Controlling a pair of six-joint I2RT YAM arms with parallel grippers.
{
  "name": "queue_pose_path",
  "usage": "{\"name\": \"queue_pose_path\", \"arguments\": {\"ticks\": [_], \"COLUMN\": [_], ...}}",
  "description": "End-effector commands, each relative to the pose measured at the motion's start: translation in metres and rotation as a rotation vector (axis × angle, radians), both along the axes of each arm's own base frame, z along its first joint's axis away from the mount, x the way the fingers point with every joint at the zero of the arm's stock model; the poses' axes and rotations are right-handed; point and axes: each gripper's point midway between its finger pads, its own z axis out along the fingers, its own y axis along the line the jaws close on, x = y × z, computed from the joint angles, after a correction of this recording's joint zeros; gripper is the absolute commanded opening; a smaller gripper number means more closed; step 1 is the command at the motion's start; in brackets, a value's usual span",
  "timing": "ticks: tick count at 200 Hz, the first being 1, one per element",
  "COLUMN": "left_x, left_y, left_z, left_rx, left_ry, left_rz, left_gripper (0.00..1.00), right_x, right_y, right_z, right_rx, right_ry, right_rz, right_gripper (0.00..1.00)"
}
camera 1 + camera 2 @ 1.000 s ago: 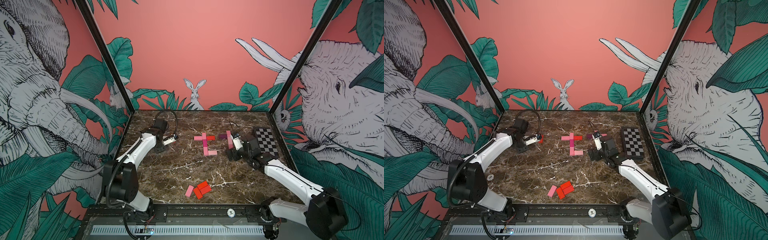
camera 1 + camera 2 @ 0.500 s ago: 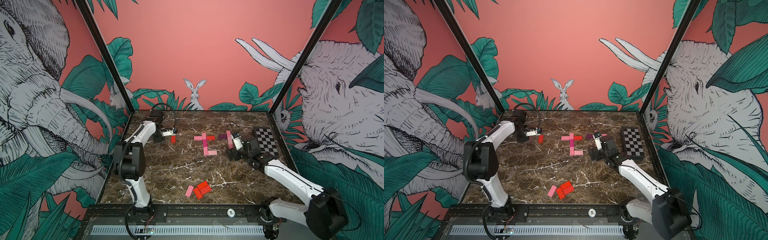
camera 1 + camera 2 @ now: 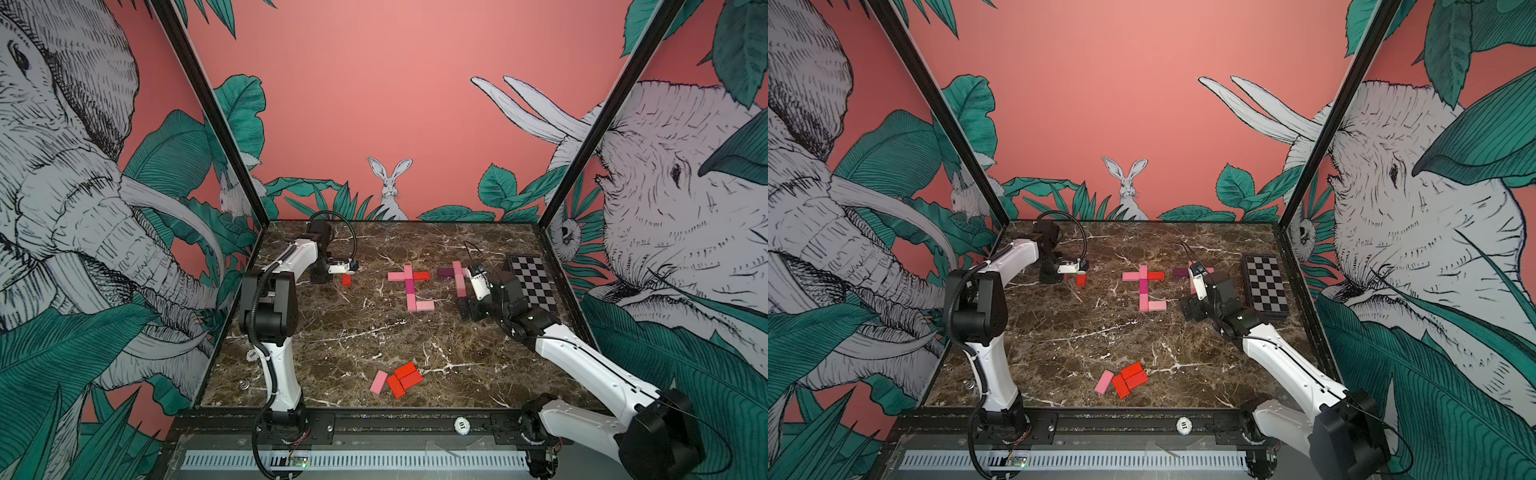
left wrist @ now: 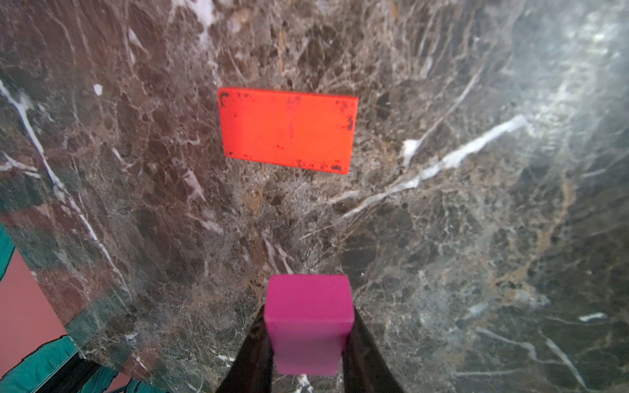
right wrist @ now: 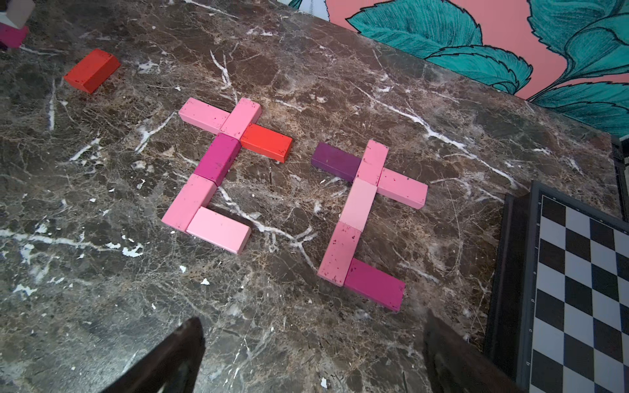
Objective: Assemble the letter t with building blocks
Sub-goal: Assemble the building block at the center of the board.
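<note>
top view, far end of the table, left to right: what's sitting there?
left pincer holding a magenta block → lone red block → t with a red arm → t with a dark purple arm → checkered board

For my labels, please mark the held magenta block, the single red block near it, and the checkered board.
magenta block [image 4: 309, 325]: left wrist view, its middle.
single red block [image 4: 287, 131]: left wrist view, face centre.
checkered board [image 3: 533, 282]: a top view, middle squares.

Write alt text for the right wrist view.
Two letter t shapes of pink, magenta, red and purple building blocks lie side by side on a marble table. A red block lies apart; a checkered board sits beside them; the right gripper is open.
</note>
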Motion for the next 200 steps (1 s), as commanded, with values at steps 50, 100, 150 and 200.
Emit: {"name": "queue_pose_path", "arguments": {"ticks": [50,100,150,200], "left_x": [0.003,0.004,0.005,0.004], "left_y": [-0.004,-0.006,-0.005,-0.008], "left_z": [-0.014,-0.024,-0.028,-0.033], "left_rx": [-0.026,-0.041,-0.041,-0.049], "left_ry": [0.018,0.021,0.021,0.035], "left_rz": [-0.029,-0.019,-0.008,-0.01], "left_gripper": [0.0,0.0,0.0,0.0], "right_x": [-0.005,-0.004,-0.003,-0.003], "right_y": [0.001,0.002,0.005,0.006], "right_z": [0.0,-0.002,-0.002,-0.001], "right_rx": [0.017,0.019,0.033,0.039], "right_ry": [-0.011,-0.013,-0.012,-0.014], "right_rz": [0.006,0.008,0.018,0.019], "right_gripper": [0.98,0.98,0.98,0.98]}}
